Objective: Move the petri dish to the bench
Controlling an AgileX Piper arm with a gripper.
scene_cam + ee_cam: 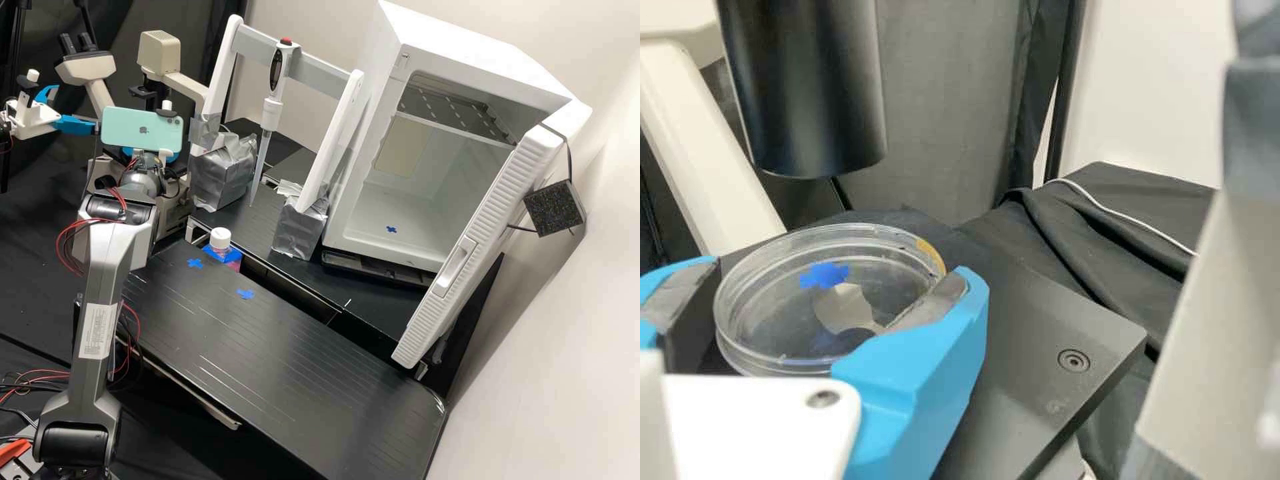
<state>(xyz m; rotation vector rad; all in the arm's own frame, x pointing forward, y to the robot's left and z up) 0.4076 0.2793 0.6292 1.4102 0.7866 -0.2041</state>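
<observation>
Gripping petri dish | fingers either side | dark stage beneath

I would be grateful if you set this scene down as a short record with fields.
Gripper: closed on the petri dish
Dish location: over a dark plate; whether it rests there, cannot tell
Bench: two blue marks near one end
Bottle: white-capped, by the bench's edge
Pipette: upright in a white-framed stand, tip down
White cabinet: door open
Task status: dish not yet on the bench
</observation>
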